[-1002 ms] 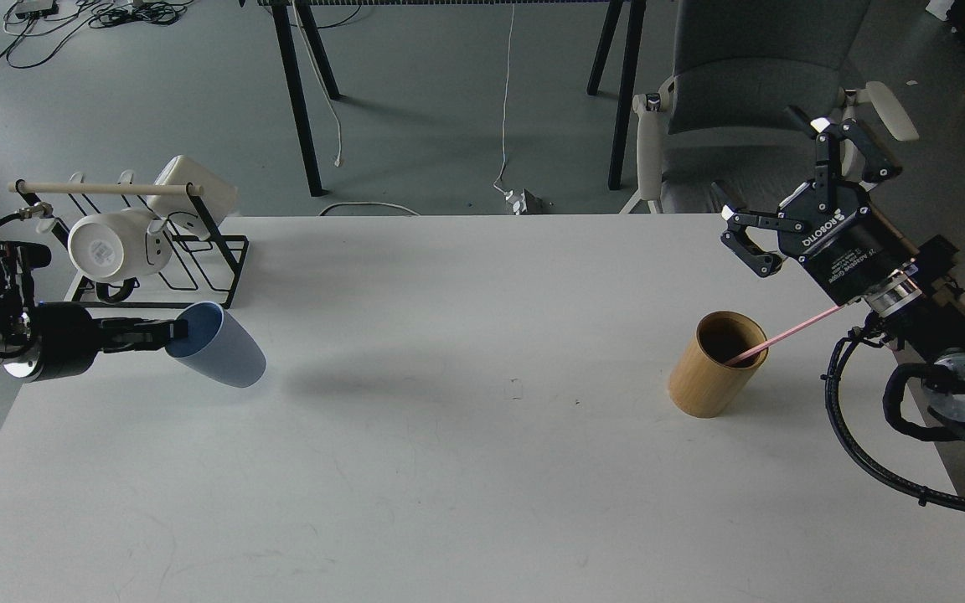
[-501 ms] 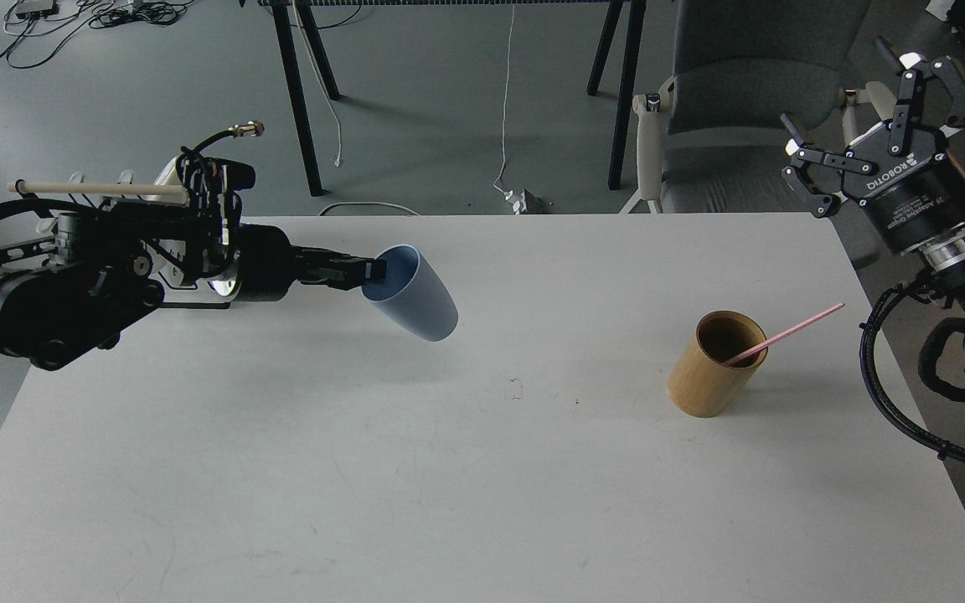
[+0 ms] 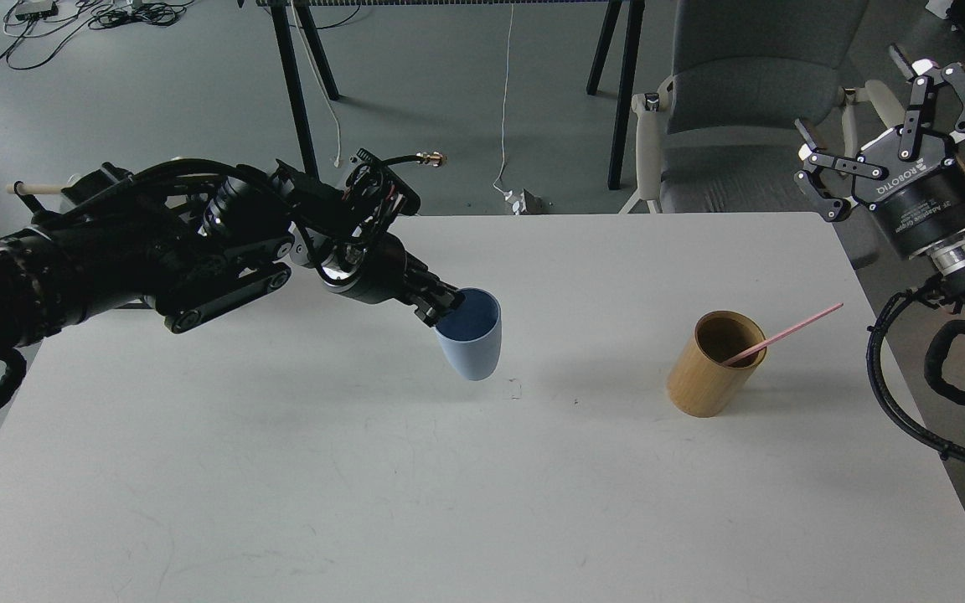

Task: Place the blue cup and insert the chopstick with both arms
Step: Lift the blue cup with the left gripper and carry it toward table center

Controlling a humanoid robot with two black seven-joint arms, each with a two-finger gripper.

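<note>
Grey floor (image 3: 415, 100), grey chair (image 3: 750, 75), black table legs (image 3: 298, 100)

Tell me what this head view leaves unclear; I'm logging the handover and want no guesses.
- Blue cup: whether its base touches the table cannot be settled from this angle.
- Left gripper: dark fingertips at the cup's rim; the inner finger can't be made out.
- Chopstick: its lower end is hidden inside the bamboo holder.
- Rack rod: mostly hidden behind the left arm.
</note>
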